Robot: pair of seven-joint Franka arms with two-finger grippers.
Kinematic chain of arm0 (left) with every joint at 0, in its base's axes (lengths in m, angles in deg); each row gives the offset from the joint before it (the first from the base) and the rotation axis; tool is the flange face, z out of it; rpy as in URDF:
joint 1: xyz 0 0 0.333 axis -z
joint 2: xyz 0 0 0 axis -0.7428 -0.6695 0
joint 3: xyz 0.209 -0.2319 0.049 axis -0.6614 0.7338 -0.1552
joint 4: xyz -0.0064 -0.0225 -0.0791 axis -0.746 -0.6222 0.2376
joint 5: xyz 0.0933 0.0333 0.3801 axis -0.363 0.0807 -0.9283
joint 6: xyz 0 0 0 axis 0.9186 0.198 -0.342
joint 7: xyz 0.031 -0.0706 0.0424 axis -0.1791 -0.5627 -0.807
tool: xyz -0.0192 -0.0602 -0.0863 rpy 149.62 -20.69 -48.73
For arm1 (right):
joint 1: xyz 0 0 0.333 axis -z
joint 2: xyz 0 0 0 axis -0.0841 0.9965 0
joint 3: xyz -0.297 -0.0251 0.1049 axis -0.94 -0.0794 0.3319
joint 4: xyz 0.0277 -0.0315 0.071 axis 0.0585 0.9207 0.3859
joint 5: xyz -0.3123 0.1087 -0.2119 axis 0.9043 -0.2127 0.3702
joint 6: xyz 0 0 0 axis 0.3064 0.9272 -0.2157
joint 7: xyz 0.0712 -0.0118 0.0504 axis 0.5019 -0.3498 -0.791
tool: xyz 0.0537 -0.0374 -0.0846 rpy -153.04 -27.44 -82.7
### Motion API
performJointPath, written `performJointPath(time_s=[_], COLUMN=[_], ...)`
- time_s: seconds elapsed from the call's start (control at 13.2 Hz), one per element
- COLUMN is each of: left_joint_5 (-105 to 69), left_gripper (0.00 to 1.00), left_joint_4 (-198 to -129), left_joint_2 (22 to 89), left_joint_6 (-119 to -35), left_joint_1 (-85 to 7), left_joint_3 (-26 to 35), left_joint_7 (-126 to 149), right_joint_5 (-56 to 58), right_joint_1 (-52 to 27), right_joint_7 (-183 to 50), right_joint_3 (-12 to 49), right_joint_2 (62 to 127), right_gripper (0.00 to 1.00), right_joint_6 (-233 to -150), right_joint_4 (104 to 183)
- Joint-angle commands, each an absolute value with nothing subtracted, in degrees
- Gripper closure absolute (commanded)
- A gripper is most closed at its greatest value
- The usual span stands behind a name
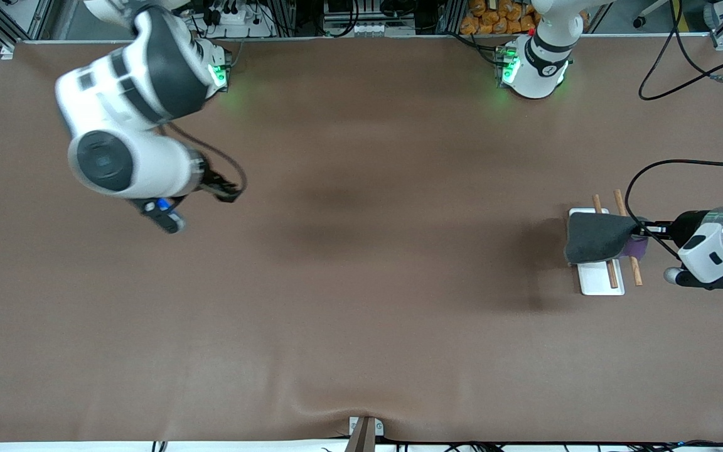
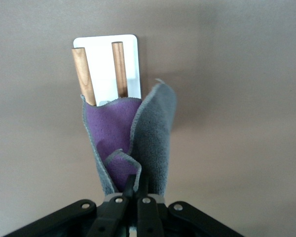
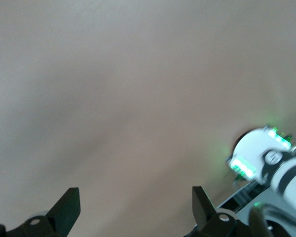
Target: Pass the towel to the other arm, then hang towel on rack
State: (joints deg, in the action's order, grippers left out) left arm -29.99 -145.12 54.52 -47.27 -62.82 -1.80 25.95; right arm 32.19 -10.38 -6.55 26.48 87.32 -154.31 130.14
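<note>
Firmly pinched shut, the left gripper (image 2: 132,190) held the towel (image 1: 597,237) by one edge, draped over the rack (image 1: 602,276) to hang. Meanwhile, the right gripper (image 3: 135,207) waited, fingers spread, over bare table (image 1: 361,282).

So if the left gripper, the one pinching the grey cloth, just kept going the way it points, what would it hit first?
Probably the rack. The left gripper, shut on the towel, points at its two wooden rods, so the towel would likely meet them first. Height over the rods is unclear.
</note>
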Motion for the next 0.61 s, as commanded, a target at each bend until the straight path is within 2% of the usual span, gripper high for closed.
performJointPath(time_s=[0.0, 0.15, 0.38, 0.53], left_joint_5=[-33.04, -34.36, -34.72, -34.46], left_gripper=[1.00, 1.00, 1.00, 1.00], left_joint_4=[-145.34, -145.07, -145.07, -145.07], left_joint_2=[55.06, 55.06, 54.36, 52.87], left_joint_6=[-46.64, -46.81, -47.95, -49.44], left_joint_1=[-64.75, -65.11, -67.82, -69.05], left_joint_3=[-1.44, -1.44, -1.35, -1.44], left_joint_7=[30.67, 33.32, 34.47, 36.75], right_joint_5=[40.13, 41.31, 41.31, 41.31], right_joint_1=[-7.30, -2.85, 6.46, 10.09], right_joint_7=[-17.69, -27.17, -51.32, -60.33], right_joint_3=[27.49, 27.49, 27.49, 27.49], right_joint_2=[80.83, 76.53, 69.15, 67.46], right_gripper=[0.00, 0.00, 0.00, 0.00], right_joint_6=[-155.74, -160.29, -171.36, -174.63], right_joint_4=[136.93, 141.48, 151.76, 154.69])
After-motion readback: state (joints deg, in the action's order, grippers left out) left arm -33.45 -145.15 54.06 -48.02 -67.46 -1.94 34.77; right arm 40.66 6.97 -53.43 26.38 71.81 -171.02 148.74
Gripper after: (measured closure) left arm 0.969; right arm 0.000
